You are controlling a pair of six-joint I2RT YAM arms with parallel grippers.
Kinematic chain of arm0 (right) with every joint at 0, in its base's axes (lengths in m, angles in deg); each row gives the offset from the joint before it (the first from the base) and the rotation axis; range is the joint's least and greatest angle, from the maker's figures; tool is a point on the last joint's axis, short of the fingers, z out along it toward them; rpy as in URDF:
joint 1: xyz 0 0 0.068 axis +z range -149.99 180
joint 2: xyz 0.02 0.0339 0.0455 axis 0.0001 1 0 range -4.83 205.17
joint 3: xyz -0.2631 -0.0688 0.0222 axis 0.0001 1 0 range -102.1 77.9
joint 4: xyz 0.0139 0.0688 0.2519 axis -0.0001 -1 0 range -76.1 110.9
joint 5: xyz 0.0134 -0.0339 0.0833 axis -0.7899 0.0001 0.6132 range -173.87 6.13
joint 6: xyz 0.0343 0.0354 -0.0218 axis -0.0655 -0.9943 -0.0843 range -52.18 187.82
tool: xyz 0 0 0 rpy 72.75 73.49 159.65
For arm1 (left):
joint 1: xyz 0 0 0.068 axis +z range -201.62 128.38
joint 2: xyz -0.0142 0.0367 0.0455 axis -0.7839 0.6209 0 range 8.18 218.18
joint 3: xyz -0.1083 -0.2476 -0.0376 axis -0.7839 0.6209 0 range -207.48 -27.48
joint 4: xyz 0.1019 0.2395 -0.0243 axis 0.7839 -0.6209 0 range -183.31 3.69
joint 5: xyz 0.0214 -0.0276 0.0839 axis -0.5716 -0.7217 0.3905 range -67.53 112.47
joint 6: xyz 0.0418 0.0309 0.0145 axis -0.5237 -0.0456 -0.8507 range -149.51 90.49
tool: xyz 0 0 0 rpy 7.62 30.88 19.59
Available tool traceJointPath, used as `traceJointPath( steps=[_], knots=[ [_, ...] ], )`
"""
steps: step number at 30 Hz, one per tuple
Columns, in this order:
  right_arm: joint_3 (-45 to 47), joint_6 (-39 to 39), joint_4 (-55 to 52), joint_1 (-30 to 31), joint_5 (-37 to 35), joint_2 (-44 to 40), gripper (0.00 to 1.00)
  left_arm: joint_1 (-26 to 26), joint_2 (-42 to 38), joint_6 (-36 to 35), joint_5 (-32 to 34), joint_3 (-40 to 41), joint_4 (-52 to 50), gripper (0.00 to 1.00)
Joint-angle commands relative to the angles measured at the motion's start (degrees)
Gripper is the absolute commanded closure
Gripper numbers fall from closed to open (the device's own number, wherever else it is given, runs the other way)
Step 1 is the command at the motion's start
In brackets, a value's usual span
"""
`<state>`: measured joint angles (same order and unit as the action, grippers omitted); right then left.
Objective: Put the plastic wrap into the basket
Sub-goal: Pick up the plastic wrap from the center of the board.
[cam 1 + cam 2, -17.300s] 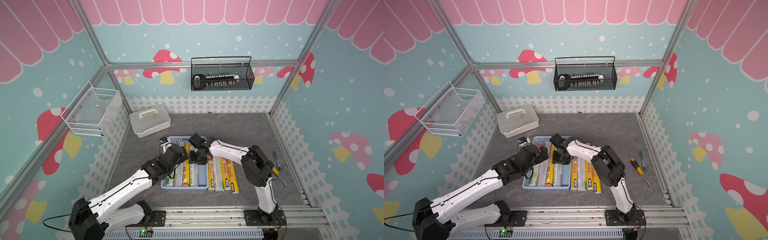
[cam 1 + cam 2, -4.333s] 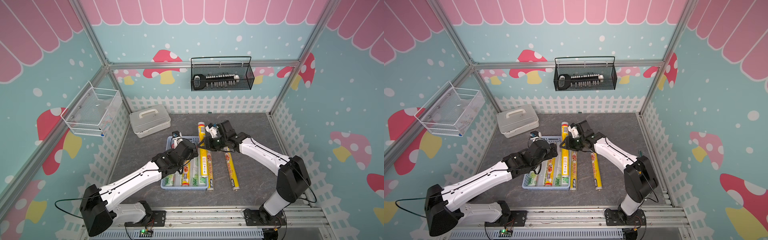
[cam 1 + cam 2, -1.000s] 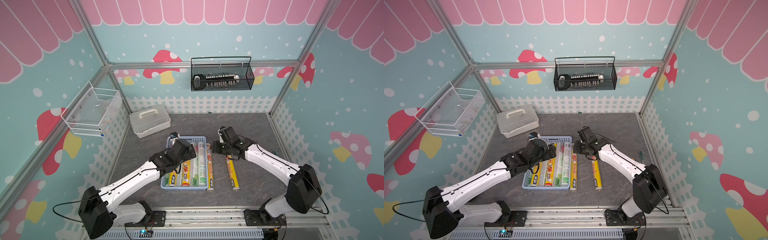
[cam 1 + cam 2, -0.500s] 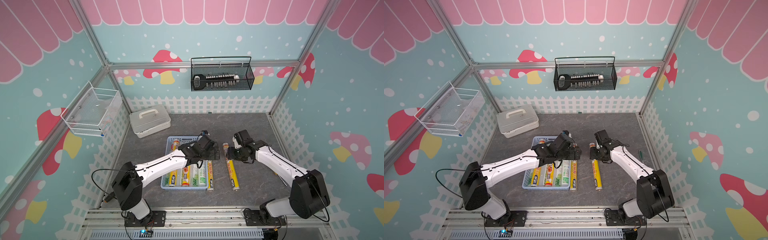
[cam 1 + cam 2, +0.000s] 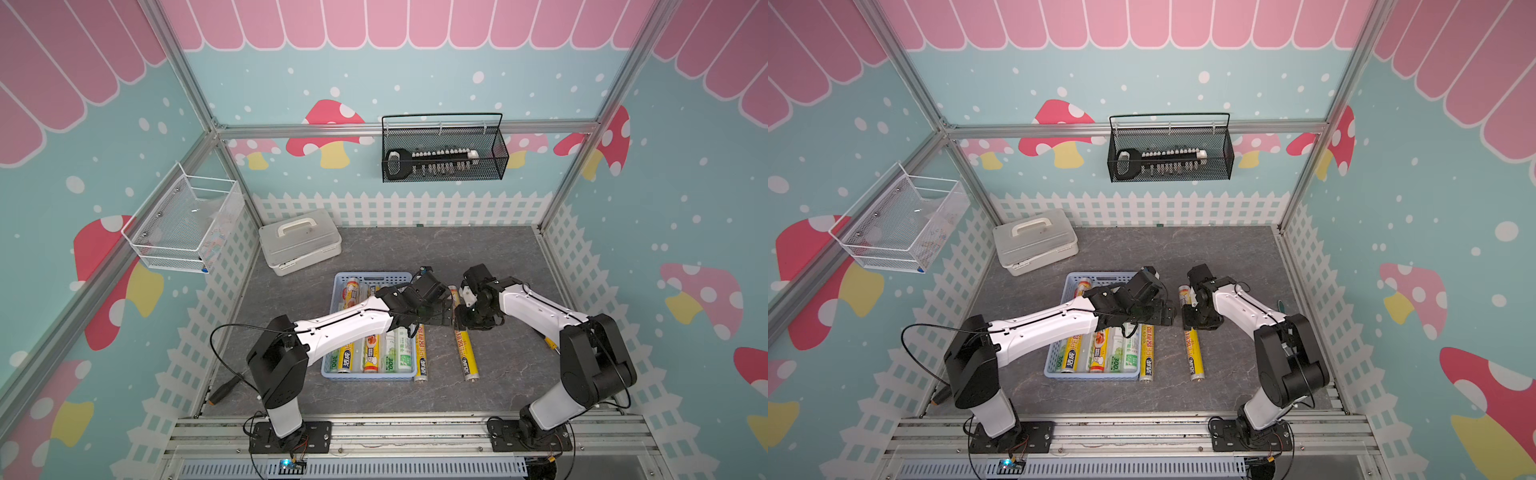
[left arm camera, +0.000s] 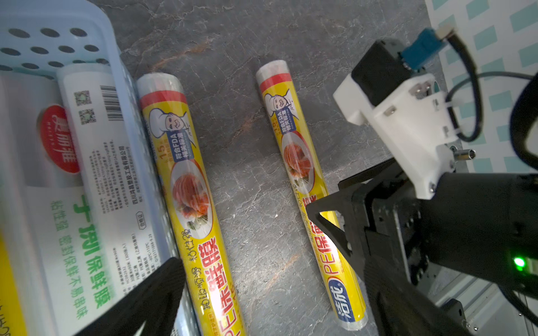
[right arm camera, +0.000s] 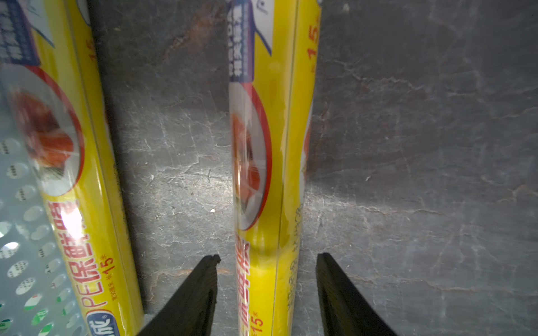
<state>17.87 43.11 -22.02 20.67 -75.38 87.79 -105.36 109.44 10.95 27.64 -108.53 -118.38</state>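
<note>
The basket is a light blue slotted tray holding several rolls of plastic wrap, yellow and silvery-white. Two yellow rolls lie on the grey table. One lies against the basket's right wall. The other lies a little further right. My right gripper is open and straddles this second roll, with a gap on each side. My left gripper is open wide, well above the roll beside the basket, and holds nothing.
A white lidded box sits behind the basket to the left. A black wire basket hangs on the back wall and a white wire basket on the left wall. The two wrists are close together. A white fence rings the table.
My left arm has swung right, from over the basket to its right edge. My right gripper has moved right, astride the outer yellow roll.
</note>
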Motion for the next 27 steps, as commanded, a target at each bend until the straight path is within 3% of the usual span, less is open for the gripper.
traceJointPath(
  steps=[1,27],
  knots=[
    [-2.5,2.29,-2.6,0.12,0.43,2.19,0.43,0.03,-0.07,-0.7,1.79,-1.54,-1.77,0.01],
    [-5.62,3.63,-5.14,2.8,-5.48,11.78,0.46,0.03,-0.75,0.09,3.49,-1.12,-2.03,0.01]
  ],
)
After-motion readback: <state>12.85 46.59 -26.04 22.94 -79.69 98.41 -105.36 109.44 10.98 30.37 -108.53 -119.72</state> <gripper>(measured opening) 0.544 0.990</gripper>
